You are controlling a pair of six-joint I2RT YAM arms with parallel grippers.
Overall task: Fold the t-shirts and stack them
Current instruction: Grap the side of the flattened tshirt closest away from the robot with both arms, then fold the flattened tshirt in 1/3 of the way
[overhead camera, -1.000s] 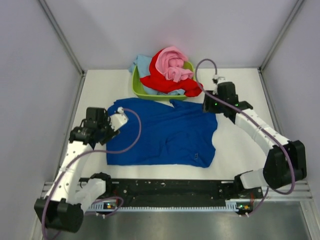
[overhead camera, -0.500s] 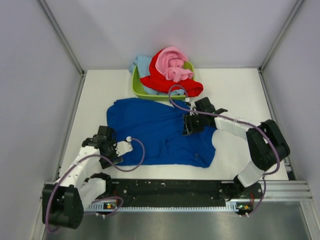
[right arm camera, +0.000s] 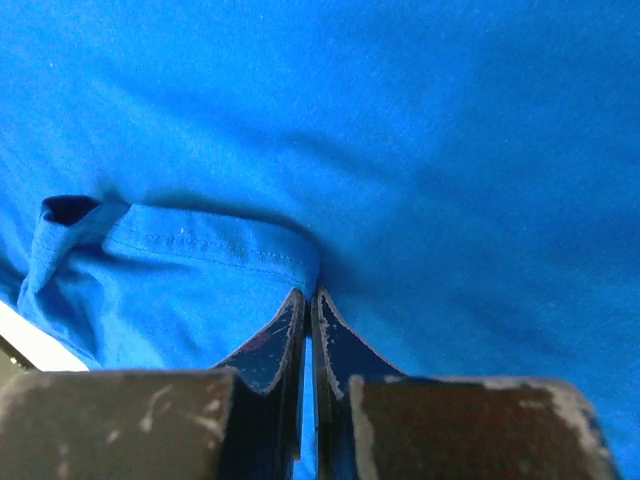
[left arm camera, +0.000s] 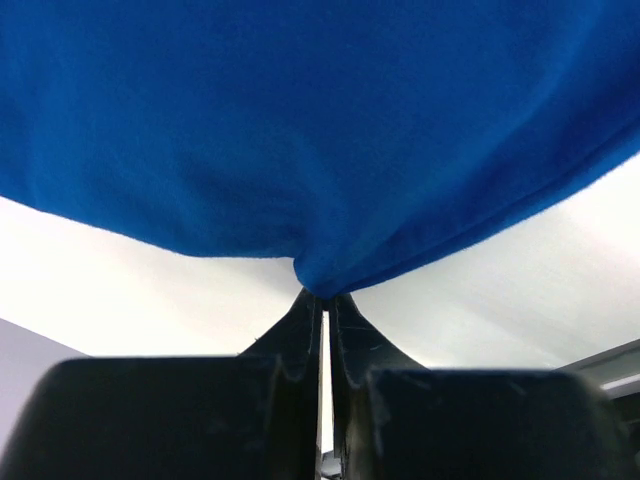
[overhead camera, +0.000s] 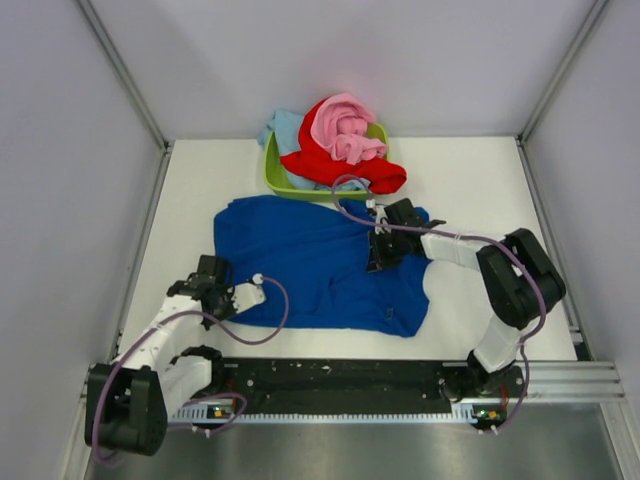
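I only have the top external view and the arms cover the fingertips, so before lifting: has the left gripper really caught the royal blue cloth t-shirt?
Observer: Yes; the left wrist view shows the left gripper with jaws shut on an edge of the royal blue cloth t-shirt, which puckers at the tips.
Operator: And the right one?
Observer: The right gripper is shut on a stitched hem of that shirt.
Operator: Anything beside the left pinch?
Observer: Bare white table surface shows on both sides of it.
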